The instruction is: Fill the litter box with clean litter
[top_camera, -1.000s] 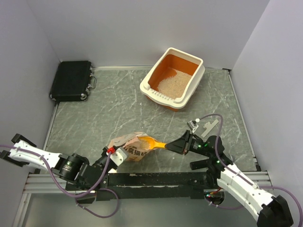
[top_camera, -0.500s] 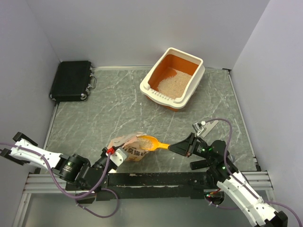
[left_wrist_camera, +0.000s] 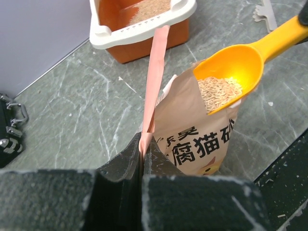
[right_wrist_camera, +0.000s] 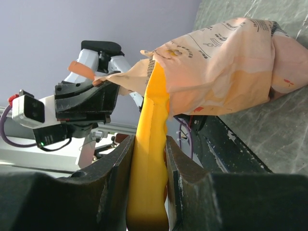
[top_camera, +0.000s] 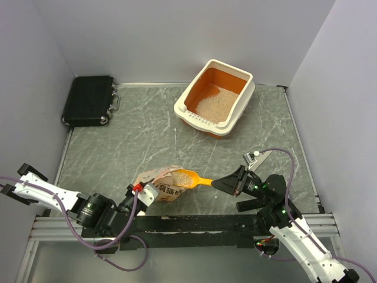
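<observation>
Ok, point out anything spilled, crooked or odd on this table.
No clear spill. The litter box sits skewed to the table edges, its litter gathered toward the slotted end, orange floor bare behind. A small pale scrap lies loose by the right arm.

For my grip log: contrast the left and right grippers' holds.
The left gripper pinches the bag by its pink edge, jaws nearly touching; the right gripper clamps the scoop by its thicker yellow handle, jaws further apart. The left's bag rests on the table; the right's scoop is raised, holding litter. Both grip something.
</observation>
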`<action>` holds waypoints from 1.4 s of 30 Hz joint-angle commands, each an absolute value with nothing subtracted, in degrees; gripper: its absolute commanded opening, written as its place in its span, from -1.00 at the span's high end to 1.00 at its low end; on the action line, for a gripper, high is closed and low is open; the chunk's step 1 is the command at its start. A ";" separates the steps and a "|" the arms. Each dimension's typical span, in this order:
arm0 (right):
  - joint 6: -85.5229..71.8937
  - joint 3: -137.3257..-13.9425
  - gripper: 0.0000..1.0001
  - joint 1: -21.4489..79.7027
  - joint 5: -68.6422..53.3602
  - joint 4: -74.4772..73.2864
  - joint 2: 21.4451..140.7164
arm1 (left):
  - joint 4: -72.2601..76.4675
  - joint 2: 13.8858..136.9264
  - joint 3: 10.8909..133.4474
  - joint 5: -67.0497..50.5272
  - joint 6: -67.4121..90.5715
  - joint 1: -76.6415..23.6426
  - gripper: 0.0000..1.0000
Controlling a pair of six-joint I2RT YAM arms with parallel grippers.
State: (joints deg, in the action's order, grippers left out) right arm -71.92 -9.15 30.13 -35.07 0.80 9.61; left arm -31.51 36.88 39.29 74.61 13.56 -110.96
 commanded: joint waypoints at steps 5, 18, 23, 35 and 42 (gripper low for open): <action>-71.63 -15.82 1.00 29.97 -32.17 -2.71 7.39 | -66.93 43.50 50.79 91.40 50.31 -111.09 0.98; -71.28 -17.93 1.00 29.88 -32.17 -5.54 5.27 | -62.43 43.16 49.49 92.37 46.95 -111.09 0.98; -70.84 -18.98 1.00 29.80 -33.66 -2.20 8.95 | -57.75 41.92 48.25 91.94 40.96 -111.01 0.98; -69.52 -20.83 1.00 29.97 -33.93 -1.76 11.95 | -65.65 45.79 49.66 92.29 49.75 -111.01 0.98; -71.01 -20.57 1.00 30.06 -31.47 -2.55 10.81 | -63.12 44.30 49.31 92.46 47.38 -111.01 0.98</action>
